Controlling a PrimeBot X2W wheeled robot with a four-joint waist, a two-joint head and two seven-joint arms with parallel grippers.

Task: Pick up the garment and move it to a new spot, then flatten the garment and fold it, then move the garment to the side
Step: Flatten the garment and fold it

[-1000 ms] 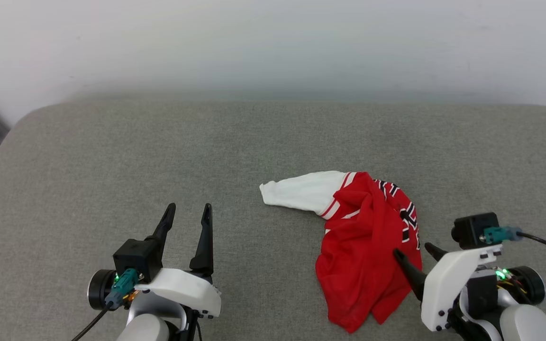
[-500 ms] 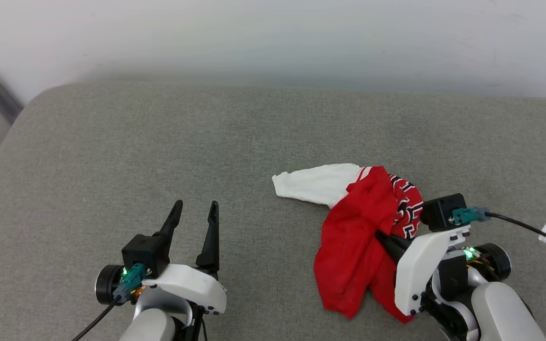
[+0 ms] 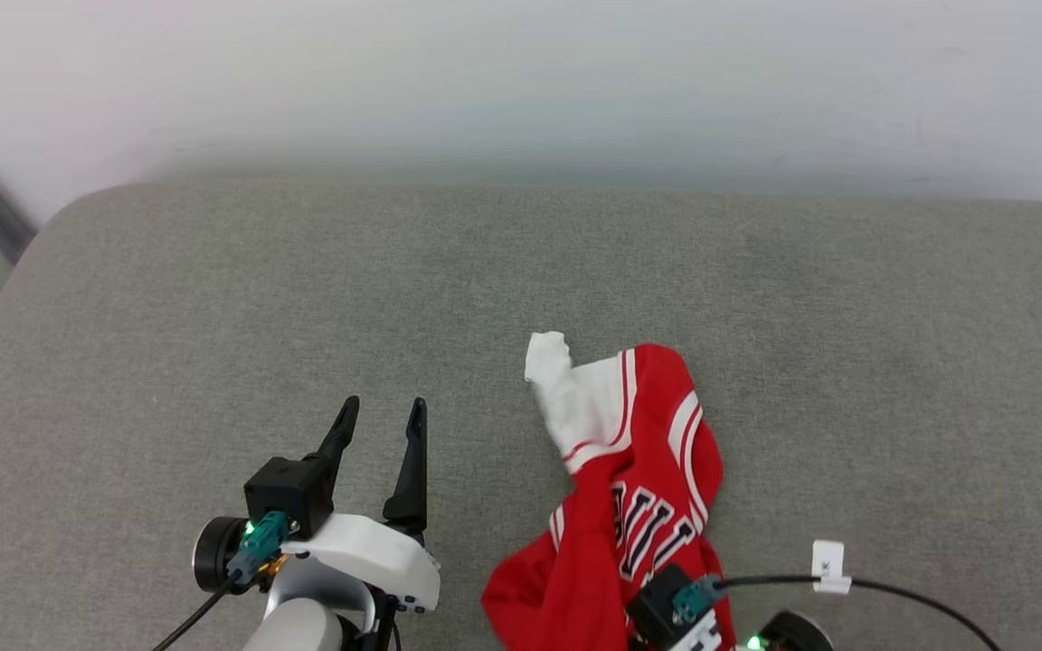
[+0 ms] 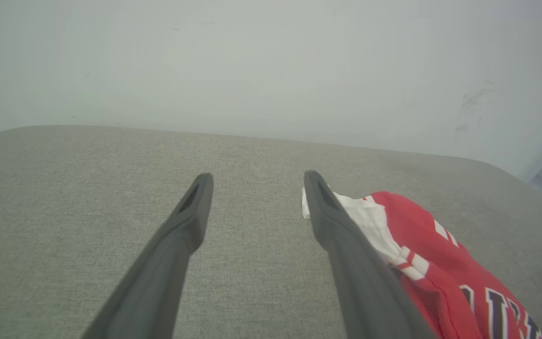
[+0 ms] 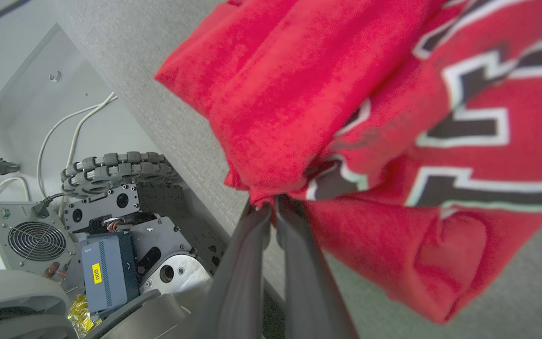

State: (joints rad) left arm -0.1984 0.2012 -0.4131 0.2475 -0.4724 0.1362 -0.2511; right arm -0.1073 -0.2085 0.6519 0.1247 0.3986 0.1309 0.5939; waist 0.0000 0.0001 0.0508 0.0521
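The garment, red with a white sleeve and black-and-white lettering, lies stretched from the bottom of the head view, its white sleeve end on the grey cushion. My right gripper is shut on a bunched fold of the garment, near the cushion's front edge; its wrist camera block sits at the head view's bottom edge. My left gripper stands open over bare cushion, left of the garment, holding nothing. In the left wrist view its fingers are well apart.
A grey cushioned surface spreads before me with a pale wall behind it. A cable with a white tag trails from the right wrist. The right wrist view looks down past the cushion edge at the robot base and a wheel.
My right gripper has closed on the garment and pulled it back toward me. The shirt stretched out, its lettering turned into view, and the white sleeve swung round.
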